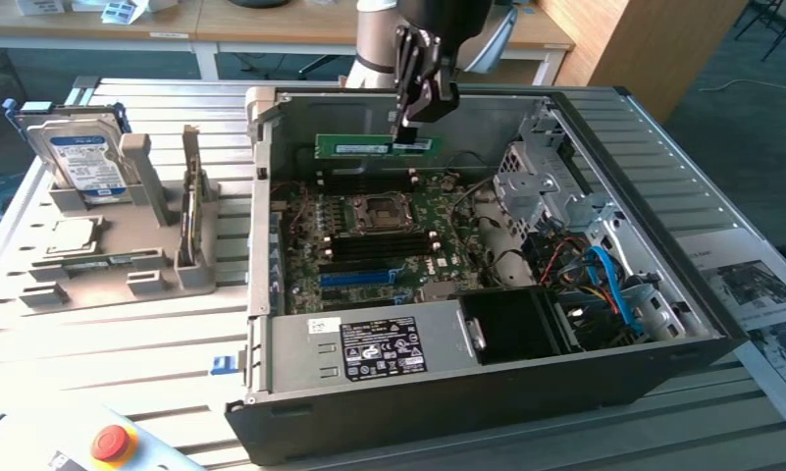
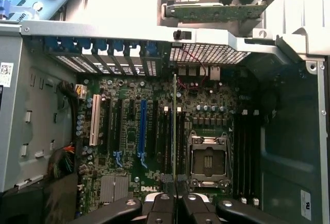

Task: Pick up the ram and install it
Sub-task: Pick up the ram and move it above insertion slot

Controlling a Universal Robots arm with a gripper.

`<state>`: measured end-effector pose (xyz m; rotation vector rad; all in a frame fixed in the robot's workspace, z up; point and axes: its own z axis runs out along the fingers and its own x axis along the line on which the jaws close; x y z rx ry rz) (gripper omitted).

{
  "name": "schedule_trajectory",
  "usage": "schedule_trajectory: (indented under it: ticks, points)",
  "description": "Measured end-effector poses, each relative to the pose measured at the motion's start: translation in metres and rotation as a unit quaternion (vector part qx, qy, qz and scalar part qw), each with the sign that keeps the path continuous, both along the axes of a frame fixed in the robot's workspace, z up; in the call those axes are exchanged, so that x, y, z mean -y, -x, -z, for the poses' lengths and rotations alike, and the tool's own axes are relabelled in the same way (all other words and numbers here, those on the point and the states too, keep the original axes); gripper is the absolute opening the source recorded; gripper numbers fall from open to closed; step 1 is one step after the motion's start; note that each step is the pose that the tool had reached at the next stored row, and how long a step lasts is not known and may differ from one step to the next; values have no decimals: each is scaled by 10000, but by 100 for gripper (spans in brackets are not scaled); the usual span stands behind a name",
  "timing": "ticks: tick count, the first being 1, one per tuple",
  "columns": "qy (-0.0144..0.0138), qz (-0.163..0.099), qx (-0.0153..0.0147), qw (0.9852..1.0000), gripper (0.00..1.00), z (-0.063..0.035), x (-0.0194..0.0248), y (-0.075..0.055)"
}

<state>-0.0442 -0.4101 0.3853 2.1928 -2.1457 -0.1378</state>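
Fingers [image 1: 407,118] clamped on ram [image 1: 360,147], above motherboard [image 1: 366,245]

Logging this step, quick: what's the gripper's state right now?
The gripper: shut, holding the ram above the motherboard.

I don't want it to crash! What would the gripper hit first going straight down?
Probably the motherboard: the memory stick in the gripper would touch first, near the black slots beside the chip socket. Depth is unclear.
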Motion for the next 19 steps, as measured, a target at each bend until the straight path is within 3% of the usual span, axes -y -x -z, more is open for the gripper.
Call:
schedule_trajectory:
  ticks: [4, 19]
  points:
    - [0, -1, -1, 10000, 12, 0, 0, -77]
    - [1, 0, -2, 10000, 12, 84, -20, -81]
